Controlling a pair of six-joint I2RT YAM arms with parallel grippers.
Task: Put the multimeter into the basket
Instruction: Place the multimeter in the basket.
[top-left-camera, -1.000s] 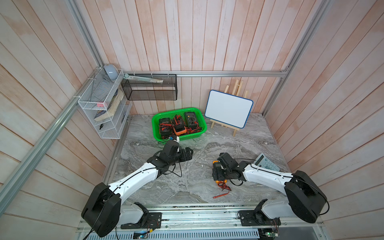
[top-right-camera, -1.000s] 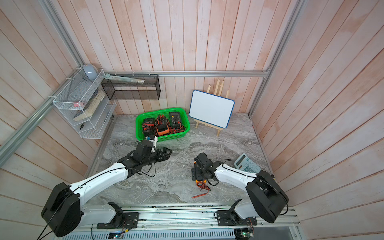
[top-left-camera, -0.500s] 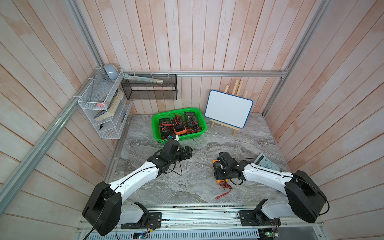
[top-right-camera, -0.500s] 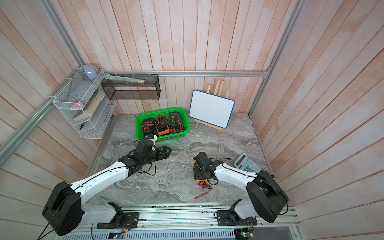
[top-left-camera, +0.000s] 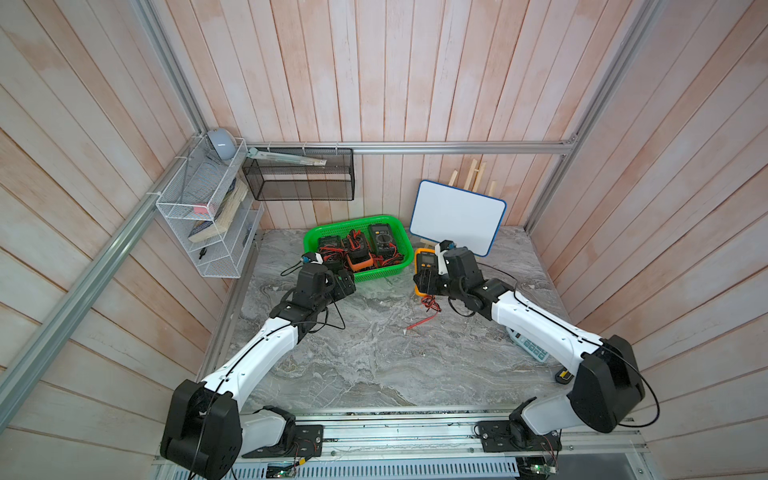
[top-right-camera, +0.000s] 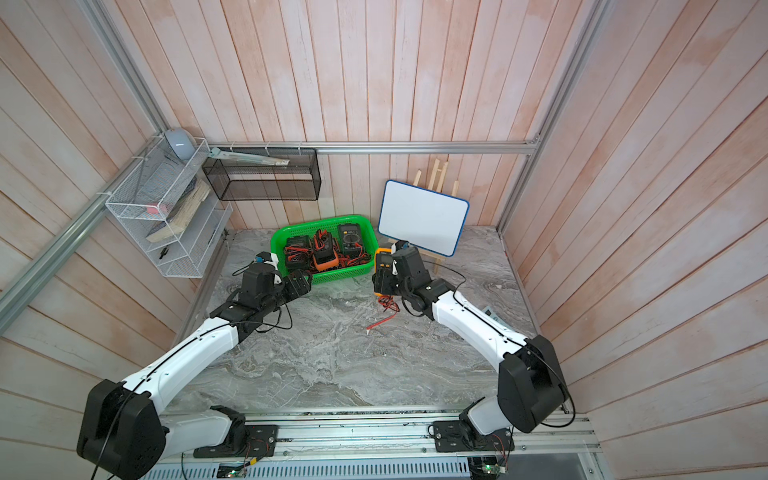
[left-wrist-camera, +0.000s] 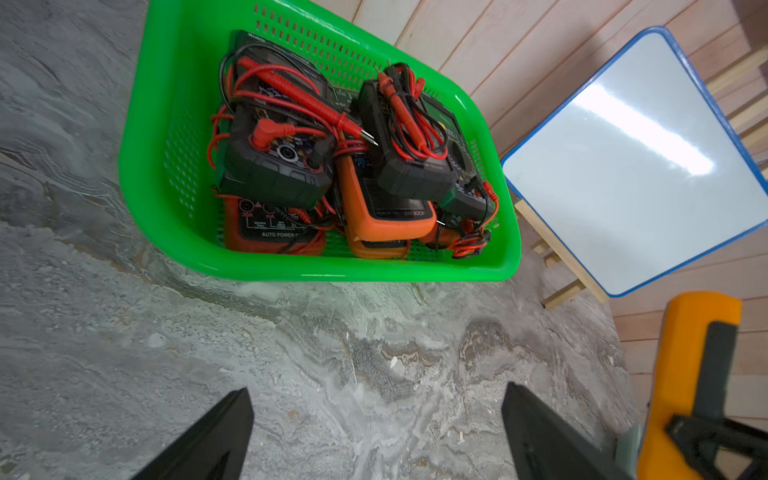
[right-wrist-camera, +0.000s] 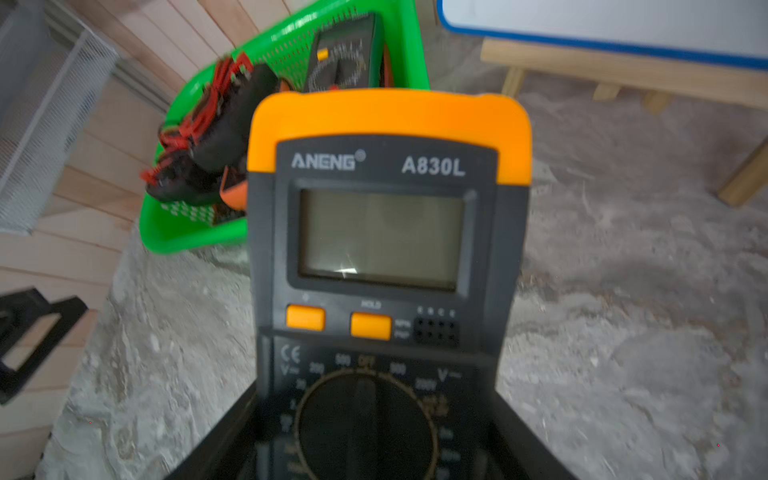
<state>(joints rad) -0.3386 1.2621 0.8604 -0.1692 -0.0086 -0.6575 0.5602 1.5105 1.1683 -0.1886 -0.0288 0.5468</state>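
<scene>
Multimeter (top-left-camera: 424, 261) has risen beside the basket (top-left-camera: 376, 273), which holds several other meters (top-left-camera: 360, 259).

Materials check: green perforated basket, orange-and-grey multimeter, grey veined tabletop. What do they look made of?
The bright green perforated basket: moulded plastic, glossy; highlights along the rounded rim, uniform slotted walls.
The orange-and-grey multimeter: matte orange casing, probably a rubbery sleeve, around hard dark grey plastic; clear display window.
The grey veined tabletop: marble-look, low sheen; real stone or printed laminate, cannot tell.
</scene>
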